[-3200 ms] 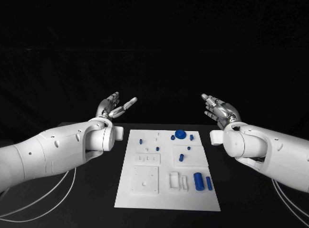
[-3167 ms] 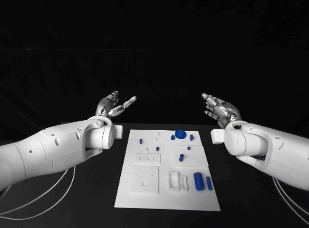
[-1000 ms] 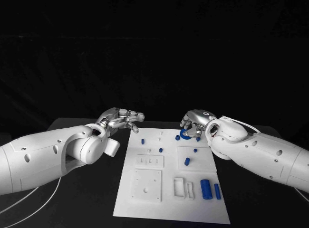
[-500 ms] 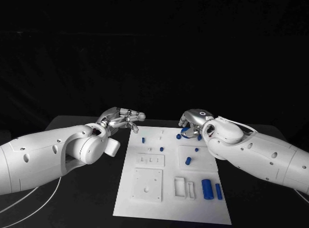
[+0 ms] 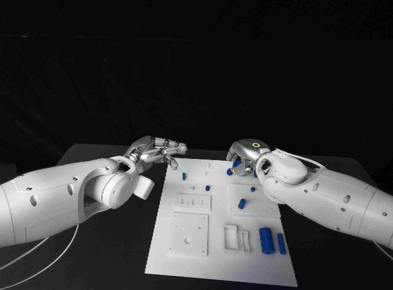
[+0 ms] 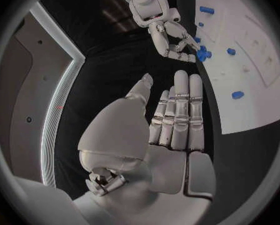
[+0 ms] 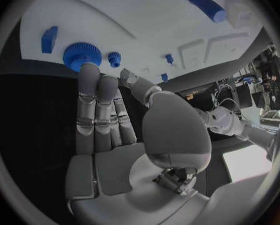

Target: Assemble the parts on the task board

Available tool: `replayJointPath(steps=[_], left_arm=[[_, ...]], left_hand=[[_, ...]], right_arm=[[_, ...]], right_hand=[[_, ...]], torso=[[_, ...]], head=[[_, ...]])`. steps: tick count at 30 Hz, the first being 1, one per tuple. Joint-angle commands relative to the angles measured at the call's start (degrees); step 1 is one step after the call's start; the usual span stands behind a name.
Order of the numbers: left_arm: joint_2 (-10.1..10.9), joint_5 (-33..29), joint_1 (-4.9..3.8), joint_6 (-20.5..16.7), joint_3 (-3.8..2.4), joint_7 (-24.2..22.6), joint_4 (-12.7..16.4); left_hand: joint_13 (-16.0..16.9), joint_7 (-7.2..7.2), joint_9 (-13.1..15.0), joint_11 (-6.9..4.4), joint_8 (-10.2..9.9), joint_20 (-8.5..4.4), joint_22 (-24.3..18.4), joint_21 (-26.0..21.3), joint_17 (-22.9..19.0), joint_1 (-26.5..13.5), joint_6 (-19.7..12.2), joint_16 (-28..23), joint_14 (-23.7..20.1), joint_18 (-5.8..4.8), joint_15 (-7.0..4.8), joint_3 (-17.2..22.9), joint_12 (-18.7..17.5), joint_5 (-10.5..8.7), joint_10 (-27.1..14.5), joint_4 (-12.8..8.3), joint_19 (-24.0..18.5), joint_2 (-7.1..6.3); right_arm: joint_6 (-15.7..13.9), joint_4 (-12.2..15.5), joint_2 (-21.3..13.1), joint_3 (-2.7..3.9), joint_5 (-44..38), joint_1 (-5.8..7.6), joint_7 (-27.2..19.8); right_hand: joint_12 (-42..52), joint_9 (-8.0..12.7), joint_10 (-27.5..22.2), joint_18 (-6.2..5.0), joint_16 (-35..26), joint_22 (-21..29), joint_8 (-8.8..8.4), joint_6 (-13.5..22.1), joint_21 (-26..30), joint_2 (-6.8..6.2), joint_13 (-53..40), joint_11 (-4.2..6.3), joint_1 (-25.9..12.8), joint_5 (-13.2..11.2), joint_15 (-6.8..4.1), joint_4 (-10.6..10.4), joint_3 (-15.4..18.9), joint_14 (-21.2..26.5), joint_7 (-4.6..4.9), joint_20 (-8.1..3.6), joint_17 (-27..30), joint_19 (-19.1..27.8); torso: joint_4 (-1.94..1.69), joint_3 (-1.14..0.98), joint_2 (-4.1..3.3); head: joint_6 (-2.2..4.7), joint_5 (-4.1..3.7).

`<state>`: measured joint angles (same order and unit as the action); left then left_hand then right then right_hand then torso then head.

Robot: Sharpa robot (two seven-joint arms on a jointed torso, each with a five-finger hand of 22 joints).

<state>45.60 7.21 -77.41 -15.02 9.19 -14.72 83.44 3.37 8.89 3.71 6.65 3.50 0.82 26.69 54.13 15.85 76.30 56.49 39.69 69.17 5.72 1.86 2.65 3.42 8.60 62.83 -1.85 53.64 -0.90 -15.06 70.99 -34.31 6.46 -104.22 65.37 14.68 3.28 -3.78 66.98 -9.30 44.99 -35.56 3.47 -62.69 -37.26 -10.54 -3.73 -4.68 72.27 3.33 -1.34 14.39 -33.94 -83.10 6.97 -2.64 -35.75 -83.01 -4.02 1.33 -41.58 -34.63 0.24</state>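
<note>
Touching right hand (image 7: 105, 130)'s straight, ungripping fingertips (image 7: 88, 72): blue toothed wheel (image 7: 77, 54); left hand (image 6: 171, 120) open.

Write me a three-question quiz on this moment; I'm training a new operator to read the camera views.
1. True or false: the left hand holds a blue part.
2. Which hand has its fingertips at the large blue gear? A) left B) right C) neither
3. Fill in: the two long blue cylinders lie on the task board toward the robot's ____ side.

Key: 1 false, its fingers hold nothing. 2 B. 3 right.
</note>
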Motion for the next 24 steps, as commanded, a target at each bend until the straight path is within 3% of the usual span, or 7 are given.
replayJointPath(steps=[1,3,10,16,24], left_arm=[[0.0,0.5,-0.28,2.4,-0.12,0.4,-0.1],[0.0,0.7,-0.35,2.6,-0.13,0.6,-0.1],[-0.4,1.3,-0.45,3.0,-0.14,1.6,-1.0],[-0.8,1.4,-0.47,3.3,-0.14,1.8,-1.9],[-0.9,1.4,-0.48,3.8,-0.15,1.9,-2.5]], left_hand=[[0.1,-0.15,0.1,0.03,0.1,0.09,0.1,0.3,-0.1,0.0,-0.4,0.4,-0.2,0.91,0.04,-0.4,0.1,-0.25,-0.6,0.1,0.0,-0.69],[0.1,-0.10,0.1,0.08,0.1,0.12,0.1,0.3,-0.1,0.1,-0.6,0.4,-0.2,0.95,0.07,-0.4,0.1,-0.34,-0.8,0.1,0.0,-0.77],[0.1,0.22,0.1,0.23,0.2,0.19,0.0,0.5,-0.2,0.7,-1.9,0.4,-0.2,1.08,0.11,-0.2,0.1,-0.23,-1.2,0.0,0.0,-0.76],[0.1,0.25,0.1,0.24,0.2,0.21,0.0,0.6,-0.3,0.7,-1.9,0.4,-0.3,1.10,0.13,-0.3,0.1,-0.23,-1.2,-0.1,-0.1,-0.72],[0.1,0.25,0.1,0.24,0.2,0.22,-0.1,0.6,-0.3,0.8,-1.9,0.4,-0.3,1.11,0.13,-0.2,0.1,-0.23,-1.2,-0.1,-0.1,-0.58]], right_arm=[[0.8,0.2,0.1,0.00,-1.7,-0.16,0.8],[0.7,0.3,-0.1,0.00,-1.8,-0.28,0.9],[0.3,0.1,0.0,-0.01,-1.9,-0.61,1.0],[0.1,-0.3,0.2,-0.04,-2.1,-0.76,1.1],[-0.1,-0.7,0.4,-0.12,-2.6,-0.82,1.4]], right_hand=[[0.1,0.0,0.1,-0.48,0.3,-0.3,0.13,0.2,0.3,-0.46,0.0,0.01,-0.3,0.7,0.08,0.0,-0.5,0.2,0.19,0.06,0.2,-0.2],[0.1,0.0,0.1,-0.50,0.2,-0.4,0.13,0.2,0.4,-0.54,0.0,0.01,-0.4,0.9,0.05,-0.1,-0.6,0.2,0.20,0.03,0.2,-0.3],[0.1,0.0,0.6,-0.58,0.5,-1.3,0.10,-0.2,0.9,-0.69,0.1,0.15,-0.5,1.4,-0.13,-0.4,-1.4,0.2,0.09,-0.13,0.3,-0.5],[0.1,0.0,1.4,-0.46,0.6,-2.1,0.16,-0.8,1.3,-0.59,0.0,0.37,-0.7,2.4,-0.18,-0.6,-2.0,0.2,-0.07,-0.17,0.4,-0.6],[0.1,0.0,1.8,-0.26,0.8,-3.4,0.14,-1.3,1.7,-0.56,0.1,0.48,-0.9,2.5,-0.23,-0.8,-2.6,0.3,-0.18,-0.24,0.5,-0.8]], torso=[[-0.16,-0.05,-0.38],[-0.20,0.05,-0.39],[-0.25,0.03,-0.63],[-0.18,0.15,-0.88],[-0.11,0.11,-1.30]], head=[[-0.35,-0.08],[-0.49,-0.13],[-0.87,-0.20],[-1.05,-0.26],[-1.13,-0.31]])
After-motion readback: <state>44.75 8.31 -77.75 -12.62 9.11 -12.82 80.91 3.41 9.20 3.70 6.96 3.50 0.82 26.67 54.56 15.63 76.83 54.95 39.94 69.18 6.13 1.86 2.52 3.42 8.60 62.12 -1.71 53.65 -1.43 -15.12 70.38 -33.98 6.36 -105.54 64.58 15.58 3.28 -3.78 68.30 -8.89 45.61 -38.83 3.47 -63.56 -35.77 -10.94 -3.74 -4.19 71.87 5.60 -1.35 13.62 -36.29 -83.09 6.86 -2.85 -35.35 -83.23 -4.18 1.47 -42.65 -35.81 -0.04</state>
